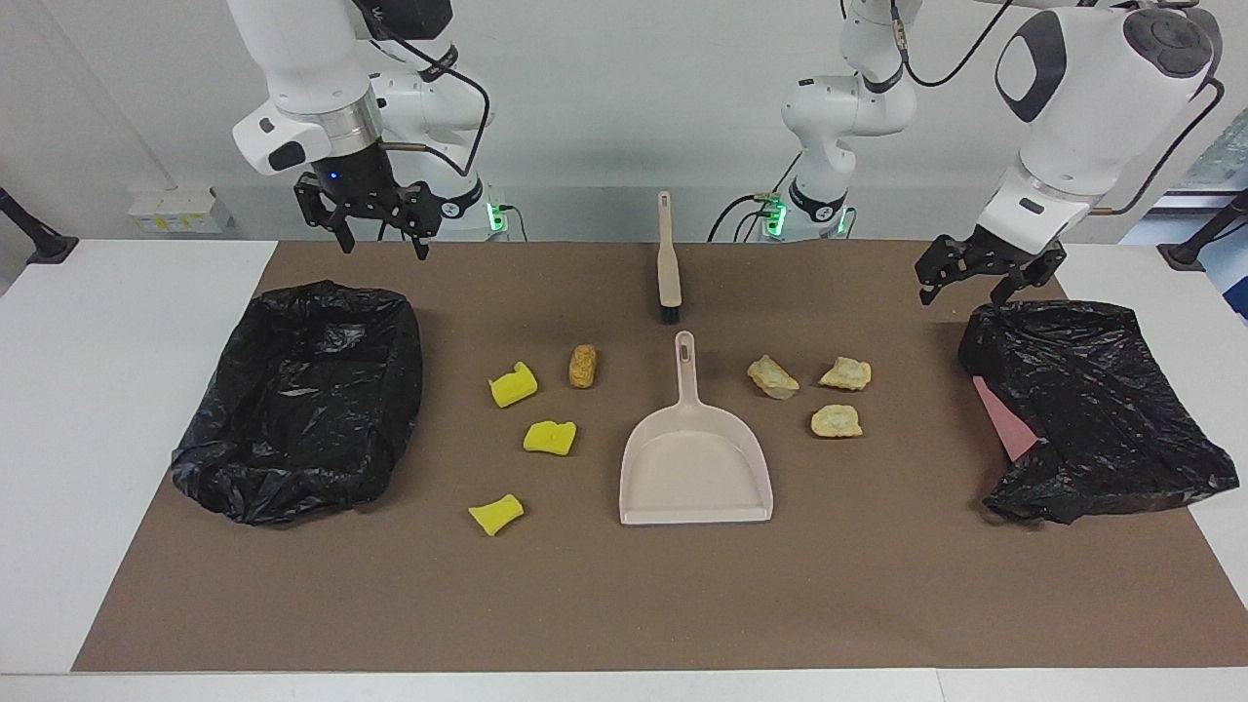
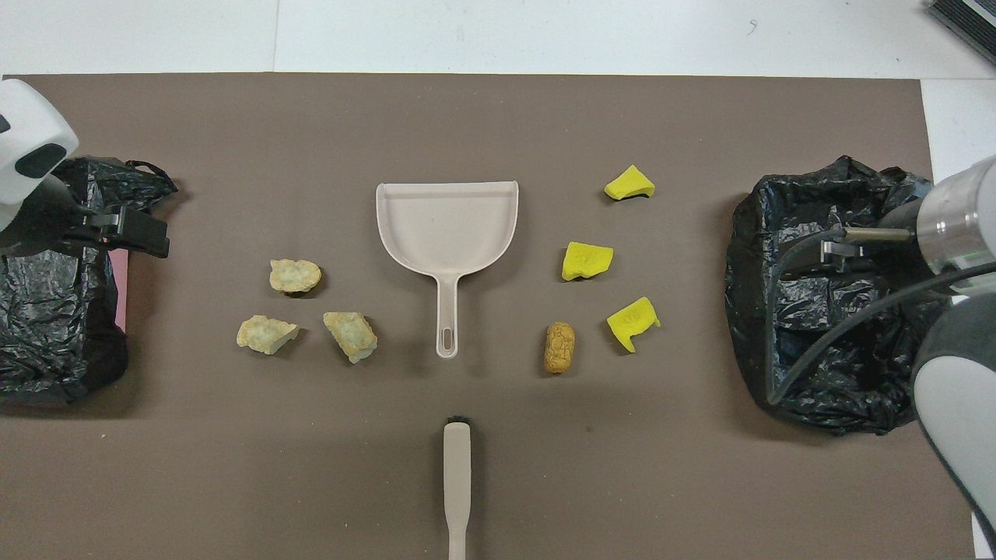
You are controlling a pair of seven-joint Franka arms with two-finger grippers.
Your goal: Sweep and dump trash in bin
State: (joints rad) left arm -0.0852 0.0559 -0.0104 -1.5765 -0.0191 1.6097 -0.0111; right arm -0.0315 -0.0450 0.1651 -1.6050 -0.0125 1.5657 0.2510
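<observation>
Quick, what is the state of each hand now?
Left hand: open, holding nothing, over the black bag.
Right hand: open, holding nothing, over the lined bin.

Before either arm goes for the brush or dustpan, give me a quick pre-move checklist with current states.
1. Left gripper open, holding nothing, over the bin bag at its end: ok.
2. Right gripper open, holding nothing: ok.
3. Brush lying free, handle toward the robots: ok.
4. Dustpan flat, nothing in it: ok.
5. Trash, all seven pieces on the mat, yellow chunks, brown nugget, tan lumps: ok.
6. Bin bag mouth at the right arm's end open: ok.
</observation>
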